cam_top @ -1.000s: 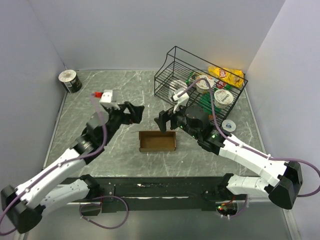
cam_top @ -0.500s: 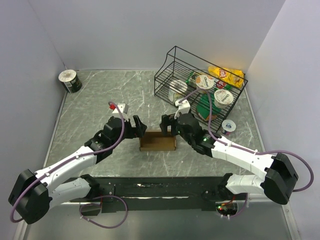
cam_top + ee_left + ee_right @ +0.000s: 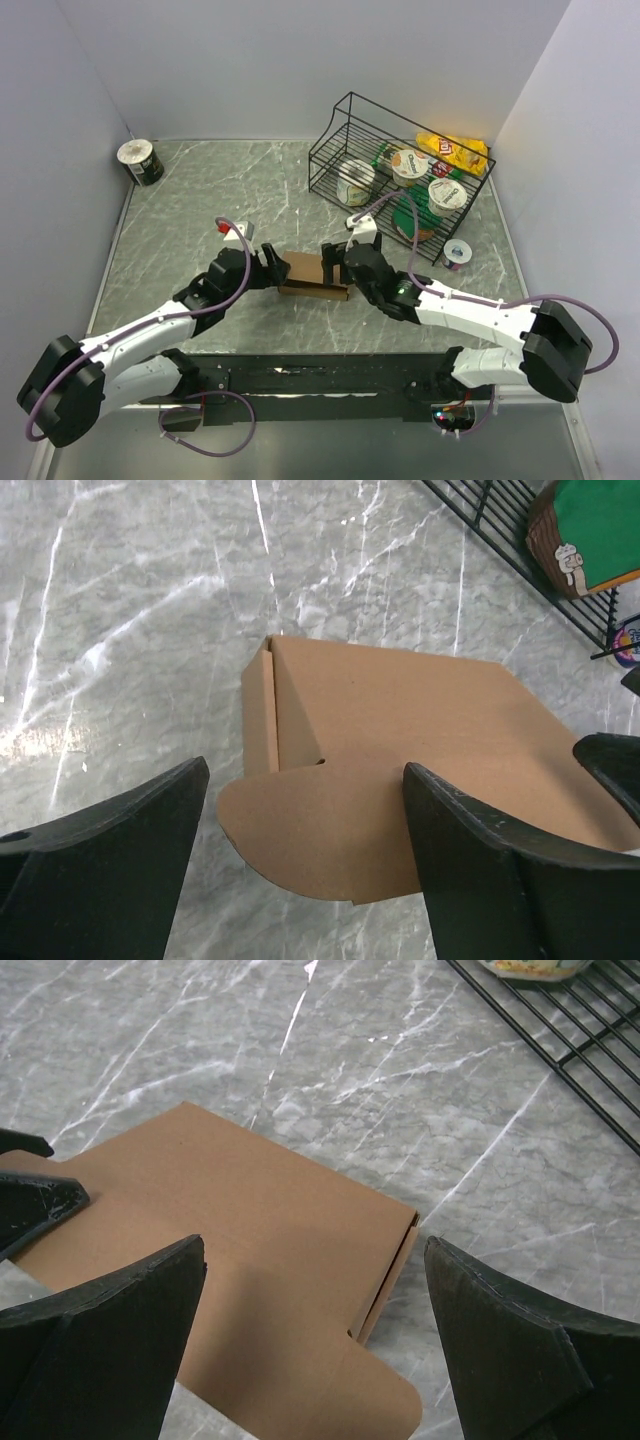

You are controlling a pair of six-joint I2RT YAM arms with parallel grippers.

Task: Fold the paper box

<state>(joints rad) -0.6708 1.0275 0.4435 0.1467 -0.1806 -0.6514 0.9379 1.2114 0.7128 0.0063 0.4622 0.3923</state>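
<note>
The paper box (image 3: 305,275) is a small shallow box of plain brown cardboard lying mid-table, its lid folded down over the top. In the left wrist view the paper box (image 3: 400,710) shows a rounded lid flap sticking out over its near end. My left gripper (image 3: 305,880) is open and straddles that flap. From the right wrist view the paper box (image 3: 250,1240) shows the matching flap at its other end, and my right gripper (image 3: 315,1350) stands open around it. Seen from above, the left gripper (image 3: 278,270) and right gripper (image 3: 335,268) bracket the box's two ends.
A tilted black wire basket (image 3: 340,135) at the back right holds yogurt cups and snack packets. A small cup (image 3: 457,252) stands on the table beside it. A tub (image 3: 140,162) sits in the back left corner. The marble tabletop is walled on three sides.
Both arms have come down to the box's ends. The box, open-topped a second ago, now has its lid lying over it.
</note>
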